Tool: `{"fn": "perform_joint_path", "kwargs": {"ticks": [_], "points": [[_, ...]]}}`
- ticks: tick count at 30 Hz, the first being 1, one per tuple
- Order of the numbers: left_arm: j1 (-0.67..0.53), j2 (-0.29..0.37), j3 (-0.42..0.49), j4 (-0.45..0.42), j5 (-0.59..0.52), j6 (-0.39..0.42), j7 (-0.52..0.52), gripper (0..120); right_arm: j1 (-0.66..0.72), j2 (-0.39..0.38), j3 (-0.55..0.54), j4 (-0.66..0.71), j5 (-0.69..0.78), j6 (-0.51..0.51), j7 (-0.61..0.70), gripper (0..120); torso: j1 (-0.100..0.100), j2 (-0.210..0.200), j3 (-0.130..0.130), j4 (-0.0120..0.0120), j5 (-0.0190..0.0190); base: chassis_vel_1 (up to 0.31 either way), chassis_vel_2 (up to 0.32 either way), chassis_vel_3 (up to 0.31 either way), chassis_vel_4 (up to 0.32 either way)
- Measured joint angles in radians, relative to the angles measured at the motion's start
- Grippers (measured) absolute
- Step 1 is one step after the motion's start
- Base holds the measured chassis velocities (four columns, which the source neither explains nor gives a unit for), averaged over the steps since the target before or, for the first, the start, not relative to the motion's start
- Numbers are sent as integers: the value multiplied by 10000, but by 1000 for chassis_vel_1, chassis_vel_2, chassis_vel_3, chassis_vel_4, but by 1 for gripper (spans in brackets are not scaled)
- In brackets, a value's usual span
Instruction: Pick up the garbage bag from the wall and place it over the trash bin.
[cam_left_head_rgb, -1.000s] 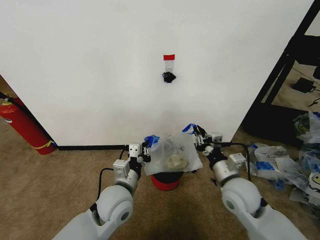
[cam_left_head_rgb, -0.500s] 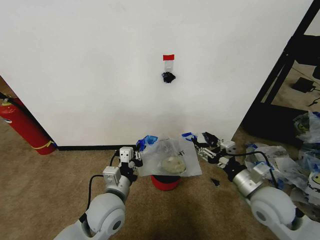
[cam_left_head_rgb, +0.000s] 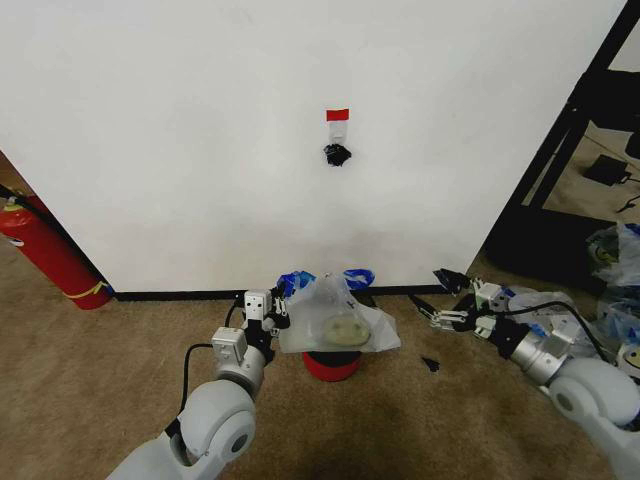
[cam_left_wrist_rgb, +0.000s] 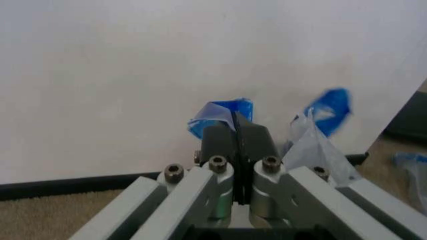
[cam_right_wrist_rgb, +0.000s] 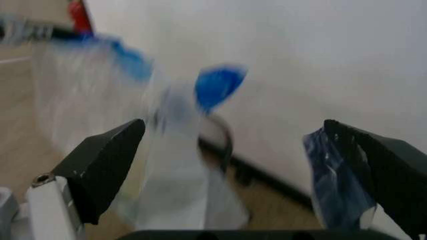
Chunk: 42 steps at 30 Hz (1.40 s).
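I see the garbage bag (cam_left_head_rgb: 335, 322) draped over the trash bin (cam_left_head_rgb: 330, 365) by the wall (cam_left_head_rgb: 300, 120). My left gripper (cam_left_head_rgb: 273, 308) pinches its left blue handle; my right gripper (cam_left_head_rgb: 440, 297) hangs wide open, apart to the right.

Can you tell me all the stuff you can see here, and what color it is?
garbage bag: one, see-through white with blue handles, draped over the bin
trash bin: one, black, red base, by the wall
wall: white, black baseboard
red tape: one strip, above a small hook
fire extinguisher: one, red, far left
heap of plastic bags: white and blue, right floor
left pincer: shut on a bag handle
right pincer: open, right of the bin
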Motion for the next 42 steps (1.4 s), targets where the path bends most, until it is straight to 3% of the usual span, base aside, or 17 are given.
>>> {"fn": "perform_joint_path", "kwargs": {"ticks": [8,19,23,27,28,31,35,40,42], "points": [[-9,14,119,6,83,-3,25,0,556,347,-909,-1343,-787,-261,-1574,99,0,1,0,-1,-1,0,0,0,0],[-89,9,277,74,76,0,46,0,1400,1047,-1337,-2089,-3497,1132,-1346,97,0,0,0,1,-4,0,0,0,0],[-20,13,287,72,77,4,49,0,1286,1226,-1290,-1839,-5318,2216,-1254,90,0,0,0,-1,-3,0,0,0,0],[23,34,267,46,75,5,51,0,1208,1328,-1144,-1458,-7919,3620,-547,88,0,1,0,0,-6,0,0,0,0],[23,34,267,46,75,5,51,0,1208,1328,-1144,-1458,-7919,3620,-547,88,0,1,0,0,-6,0,0,0,0],[35,30,261,2,69,8,57,0,1180,1606,-1116,-1208,-10368,4746,686,88,0,0,-1,0,-6,0,0,0,0],[71,29,261,-44,64,13,60,0,1314,2001,-1070,-1281,-12716,5402,1655,86,0,1,-1,1,-5,0,0,0,0],[149,40,235,-95,63,16,61,0,1447,2308,-1085,-1715,-13858,5662,2377,82,0,1,-1,0,-4,0,0,0,0],[188,53,215,-115,62,16,62,0,1510,2454,-1093,-1904,-14164,5711,2505,75,0,1,-1,0,-4,0,0,0,0]]}}
